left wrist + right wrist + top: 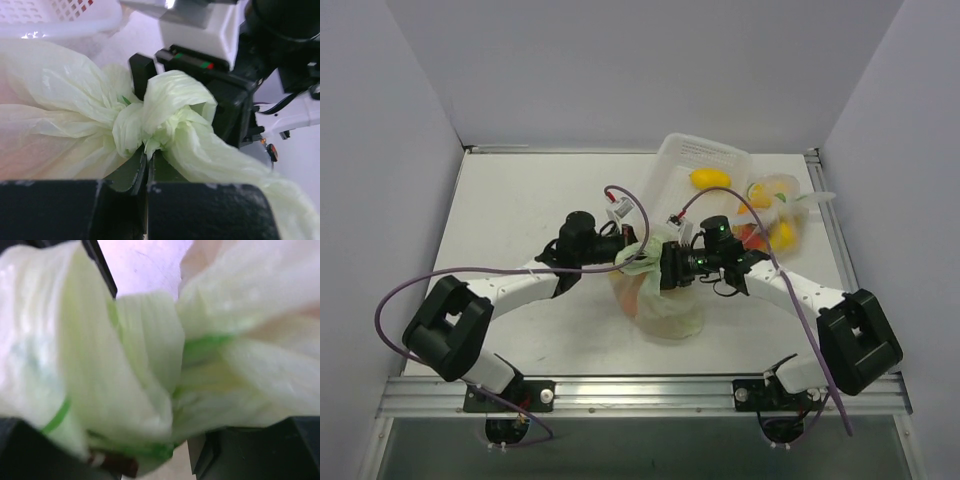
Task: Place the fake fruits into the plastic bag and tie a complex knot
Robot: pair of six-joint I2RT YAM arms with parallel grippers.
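While the plastic bag (668, 310) is sitting in the middle of the desk (520, 210), the left hand (148, 162) is pinching the plastic just beneath the knot (145, 125), fingers nearly together. The right hand (670, 265) is gripping a fold on the knot's other side. A yellow lemon (710, 178) is lying in the white basket (685, 155) farther back.

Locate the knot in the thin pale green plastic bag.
Top view: the knot sits mid-table at the far end of the pale green plastic bag, between the left jaws and the right jaws, with the white slotted plastic basket behind it.
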